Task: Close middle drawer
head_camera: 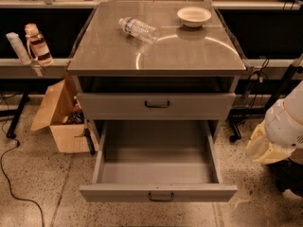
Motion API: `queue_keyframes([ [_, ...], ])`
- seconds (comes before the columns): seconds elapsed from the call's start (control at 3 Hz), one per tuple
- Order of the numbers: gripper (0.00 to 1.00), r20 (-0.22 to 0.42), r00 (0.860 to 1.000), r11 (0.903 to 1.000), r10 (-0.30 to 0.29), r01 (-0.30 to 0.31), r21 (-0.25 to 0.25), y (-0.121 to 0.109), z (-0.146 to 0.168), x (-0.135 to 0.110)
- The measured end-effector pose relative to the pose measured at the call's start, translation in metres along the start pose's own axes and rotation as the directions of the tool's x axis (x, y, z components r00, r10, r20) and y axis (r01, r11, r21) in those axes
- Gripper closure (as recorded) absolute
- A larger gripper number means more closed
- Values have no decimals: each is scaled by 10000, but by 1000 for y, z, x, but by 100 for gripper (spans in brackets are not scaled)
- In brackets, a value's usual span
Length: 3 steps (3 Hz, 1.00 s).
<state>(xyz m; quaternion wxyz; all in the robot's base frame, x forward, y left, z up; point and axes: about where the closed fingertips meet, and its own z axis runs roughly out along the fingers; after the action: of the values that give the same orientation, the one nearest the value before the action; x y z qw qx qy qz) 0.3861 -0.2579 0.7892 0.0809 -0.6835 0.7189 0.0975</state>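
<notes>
The middle drawer (pixel 158 192) is pulled far out at the bottom of the grey cabinet. It has a low flat front with a small dark bar handle (pixel 161 197), and its deep grey box is empty. Above it, a taller grey drawer front (pixel 156 106) with its own handle is shut. A white and tan part of my arm (pixel 280 131) shows at the right edge, to the right of the open drawer and apart from it. My gripper is in view.
A clear plastic bottle (pixel 138 29) lies on the cabinet top (pixel 156 56), and a white bowl (pixel 194 16) stands at its back right. An open cardboard box (pixel 59 117) sits on the floor to the left. Two bottles (pixel 37 44) rest on a left rail. Cables run across the floor.
</notes>
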Motion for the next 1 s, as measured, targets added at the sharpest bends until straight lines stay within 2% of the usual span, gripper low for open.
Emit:
queue_keyframes([
  [0.67,100,20,9981,9981,618,-618,2,3,37,21],
  [1.0,100,231,9991,9988,365,-358,-320,7,59,28],
])
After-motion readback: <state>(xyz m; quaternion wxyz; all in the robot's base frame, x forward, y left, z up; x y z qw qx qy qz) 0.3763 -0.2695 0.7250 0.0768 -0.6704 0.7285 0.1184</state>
